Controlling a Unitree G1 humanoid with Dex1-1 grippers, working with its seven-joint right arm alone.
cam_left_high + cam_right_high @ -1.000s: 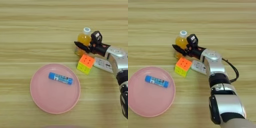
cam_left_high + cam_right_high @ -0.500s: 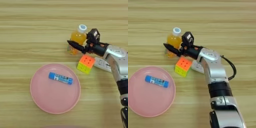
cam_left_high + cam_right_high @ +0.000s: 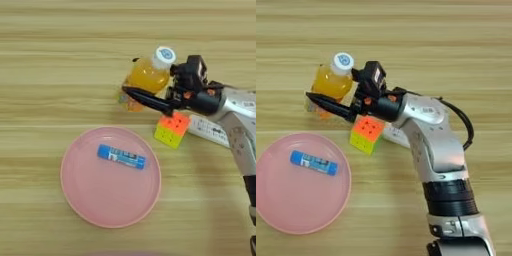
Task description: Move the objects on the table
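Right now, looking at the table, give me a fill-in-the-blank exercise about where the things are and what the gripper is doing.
1. The blue tube lies on the pink ____.
2. The right gripper is shut on the juice ____.
3. The bottle's cap is coloured ____.
4. The puzzle cube sits to the ____ of the plate in the picture.

Missing words: plate; bottle; white; right
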